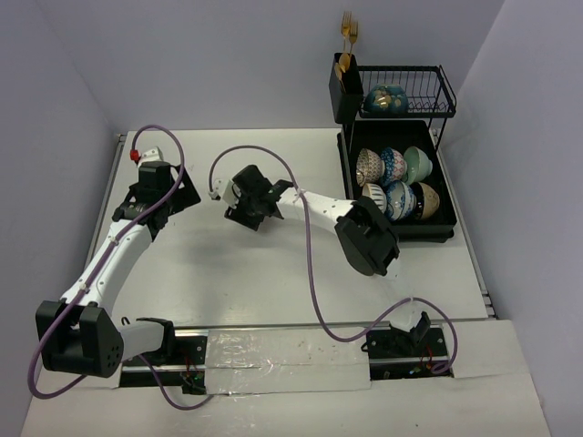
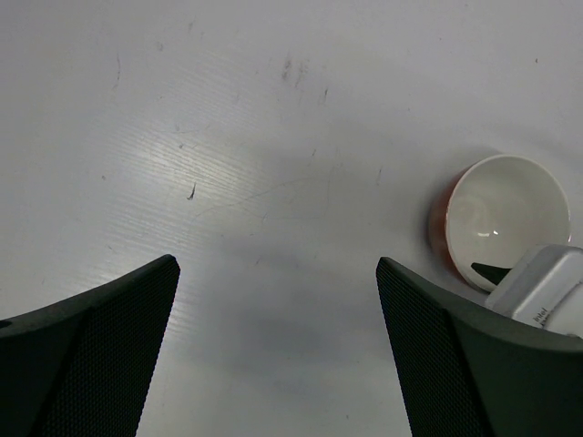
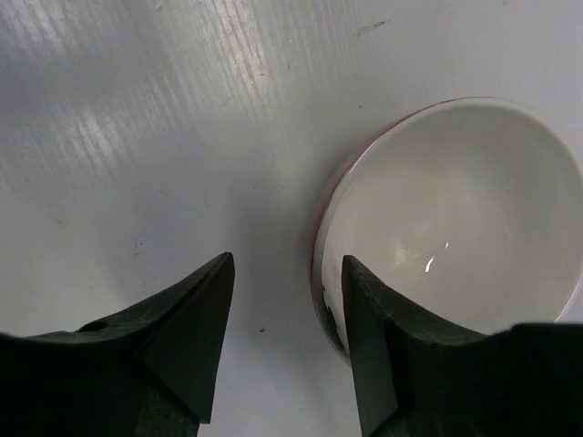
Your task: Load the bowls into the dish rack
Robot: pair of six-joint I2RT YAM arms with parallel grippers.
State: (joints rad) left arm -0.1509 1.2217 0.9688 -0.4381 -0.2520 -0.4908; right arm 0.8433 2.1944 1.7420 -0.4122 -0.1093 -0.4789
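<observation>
Left tool (image 2: 278, 262) wide, right tool (image 3: 287, 258) part-open astride white bowl (image 3: 437, 228) rim, on scuffed white table (image 1: 273, 273), pale walls (image 1: 73, 73).

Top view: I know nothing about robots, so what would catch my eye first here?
Probably the black dish rack at the table's far right, packed with colourful bowls standing on edge, with gold forks poking up behind it. Next come the purple cables looping over the table. The right hand is open and low, beside a lone white bowl with a red outside.
</observation>
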